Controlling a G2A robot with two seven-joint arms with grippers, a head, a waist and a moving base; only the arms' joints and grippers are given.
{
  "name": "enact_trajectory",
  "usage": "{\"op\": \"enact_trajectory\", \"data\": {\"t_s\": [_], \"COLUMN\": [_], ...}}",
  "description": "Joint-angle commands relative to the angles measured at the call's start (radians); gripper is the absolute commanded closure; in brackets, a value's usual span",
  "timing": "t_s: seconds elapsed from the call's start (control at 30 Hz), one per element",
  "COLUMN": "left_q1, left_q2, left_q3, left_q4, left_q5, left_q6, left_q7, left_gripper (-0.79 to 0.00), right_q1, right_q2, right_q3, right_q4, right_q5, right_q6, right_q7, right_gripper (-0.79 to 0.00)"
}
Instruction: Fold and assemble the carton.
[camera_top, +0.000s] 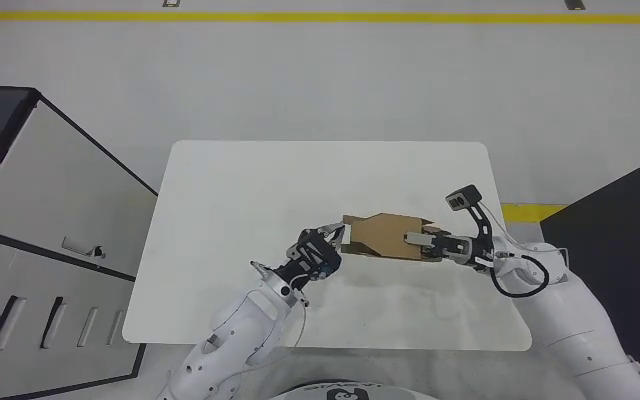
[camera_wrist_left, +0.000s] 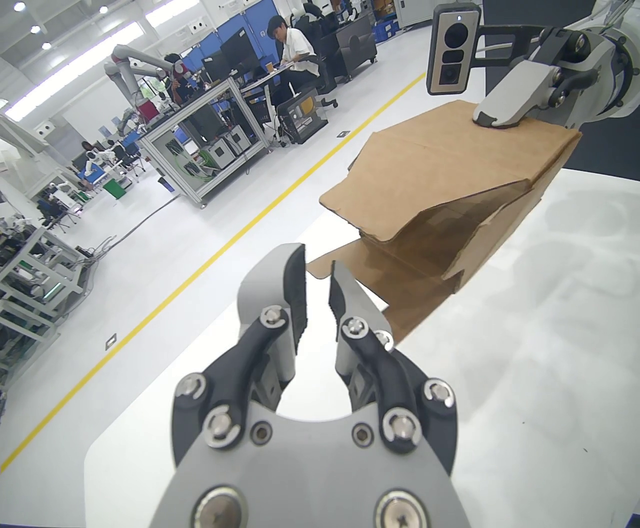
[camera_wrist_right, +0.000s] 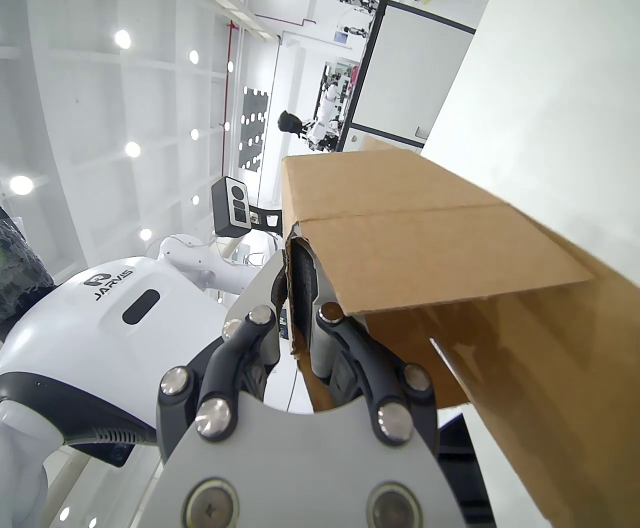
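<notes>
A brown cardboard carton (camera_top: 385, 236) is held partly folded above the middle of the white table (camera_top: 250, 200), its flaps hanging loose toward my left arm. My right gripper (camera_top: 418, 239) is shut on the carton's right end wall; the right wrist view has the cardboard edge (camera_wrist_right: 295, 300) pinched between the fingers. My left gripper (camera_wrist_left: 316, 280) stands slightly open with nothing in it, just short of the carton's lower flap (camera_wrist_left: 400, 295). In the top view the left gripper (camera_top: 335, 240) sits at the carton's left end.
A dark cabinet (camera_top: 50, 230) stands off the table's left side. A yellow floor line (camera_top: 320, 17) runs along the far side. The table's far half and left part are bare.
</notes>
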Motion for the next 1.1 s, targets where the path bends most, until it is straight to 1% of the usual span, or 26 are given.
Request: {"op": "enact_trajectory", "data": {"t_s": [0.0, 0.5, 0.7, 1.07], "left_q1": [0.001, -0.021, -0.029, -0.029], "left_q2": [0.001, 0.003, 0.003, 0.007], "left_q3": [0.001, 0.030, 0.033, 0.015], "left_q4": [-0.002, 0.000, 0.005, 0.006], "left_q5": [-0.005, -0.050, -0.065, -0.064], "left_q6": [-0.008, -0.087, -0.085, -0.059], "left_q7": [0.003, 0.055, 0.061, 0.067], "left_gripper": [0.000, 0.000, 0.000, 0.000], "right_q1": [-0.002, -0.011, -0.004, -0.005], "right_q2": [0.000, -0.006, -0.009, -0.009], "right_q3": [0.004, 0.019, 0.010, 0.008], "right_q4": [-0.002, -0.020, -0.028, -0.043], "right_q5": [0.001, -0.008, -0.005, -0.017], "right_q6": [-0.006, -0.008, 0.007, 0.029], "right_q7": [0.007, 0.021, 0.043, 0.065], "right_gripper": [0.000, 0.000, 0.000, 0.000]}}
